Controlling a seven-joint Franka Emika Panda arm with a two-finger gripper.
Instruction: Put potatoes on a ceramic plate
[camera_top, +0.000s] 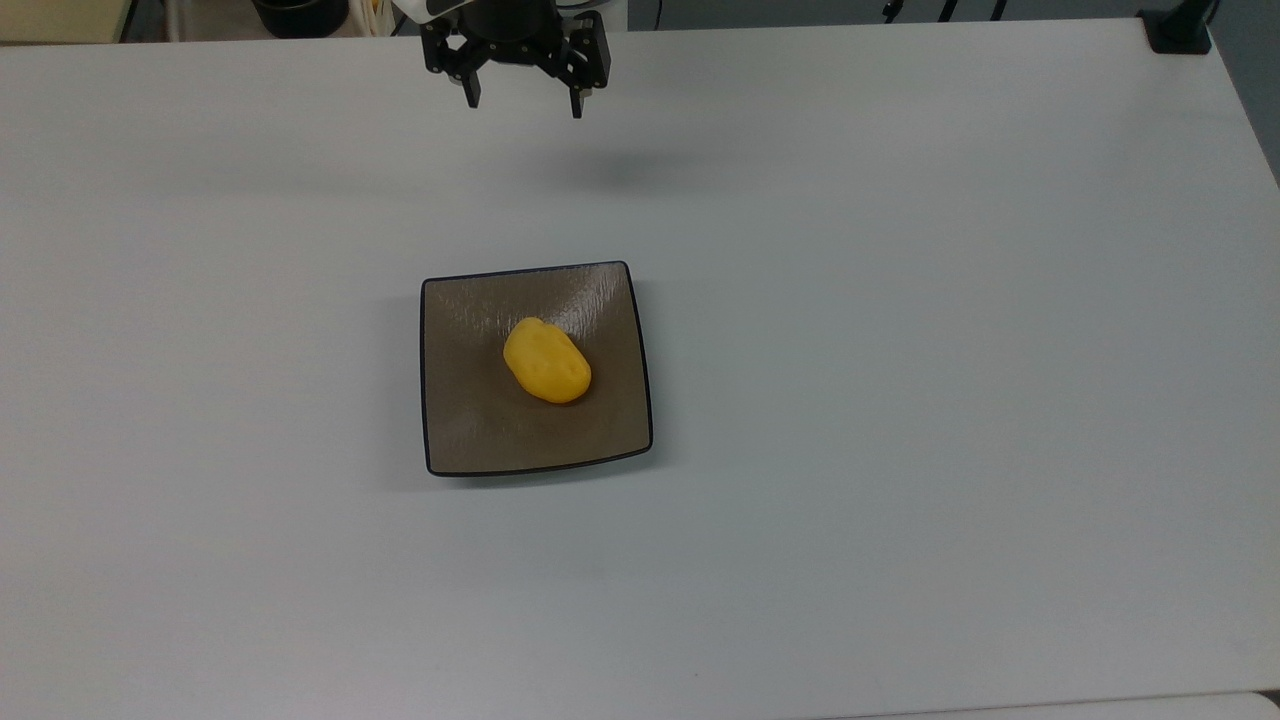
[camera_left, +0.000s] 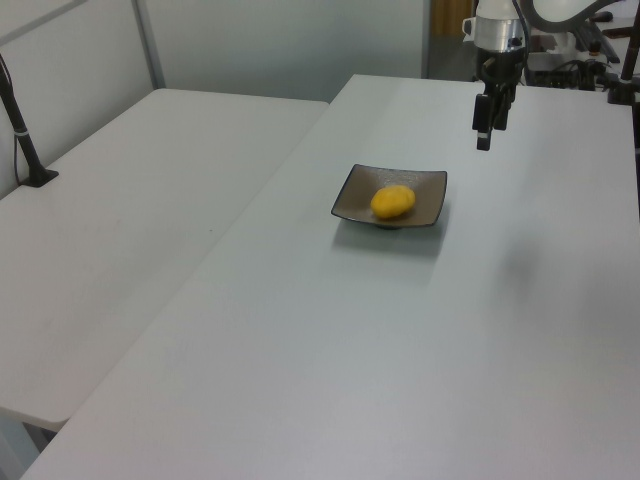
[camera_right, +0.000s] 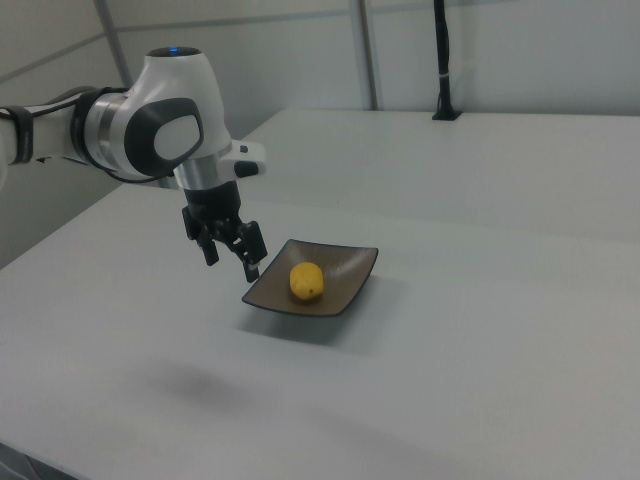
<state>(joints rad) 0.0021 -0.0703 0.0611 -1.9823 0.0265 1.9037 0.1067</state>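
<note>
A broad, matte pale-grey table (camera_top: 900, 400) fills the scene, a second like table (camera_left: 120, 200) lying beside it and pale wall panels standing behind. At the top view's centre sits the square glossy brown ceramic plate (camera_top: 470, 420) with its thin dark rim, the smooth bright yellow potato (camera_top: 546, 361) resting inside. The black two-finger gripper (camera_top: 520, 106) hangs at twelve o'clock from the plate, well apart, fingers spread wide and empty; the arm above is cut off there.
</note>
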